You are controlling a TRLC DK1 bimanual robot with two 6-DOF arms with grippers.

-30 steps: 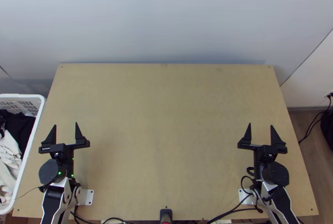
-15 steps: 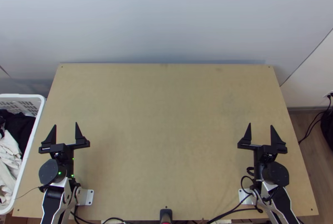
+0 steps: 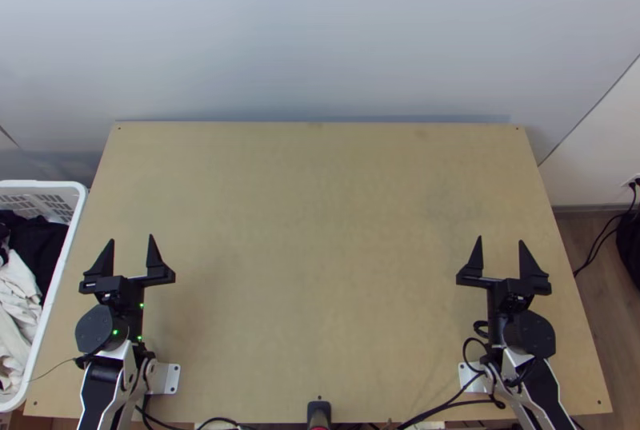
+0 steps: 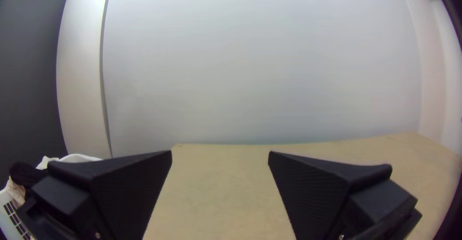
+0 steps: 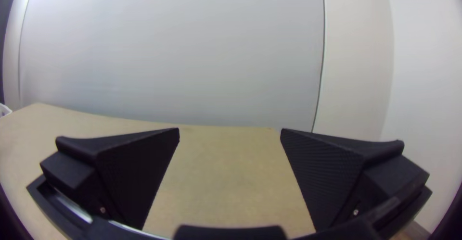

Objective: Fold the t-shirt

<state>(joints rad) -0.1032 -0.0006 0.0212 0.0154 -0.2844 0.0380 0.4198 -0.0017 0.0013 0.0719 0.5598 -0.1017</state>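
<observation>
The left gripper [image 3: 131,238] and right gripper [image 3: 501,239] stand released, fingers wide apart, above a wooden table [image 3: 320,230], with black cloth [image 3: 42,248] and whitish cloth [image 3: 18,288] bunched in a white basket [image 3: 48,185] at its left edge, though whether either is the t-shirt cannot be told.

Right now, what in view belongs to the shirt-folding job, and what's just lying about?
For the job:
Left claw, open
Right claw, open
Wooden table, to fold on
Laundry basket with black cloth and off-white cloth; possibly the shirt's source, but I can't make out which

Lying about:
Black cables off the table's right side
Dark bundle beside them
</observation>
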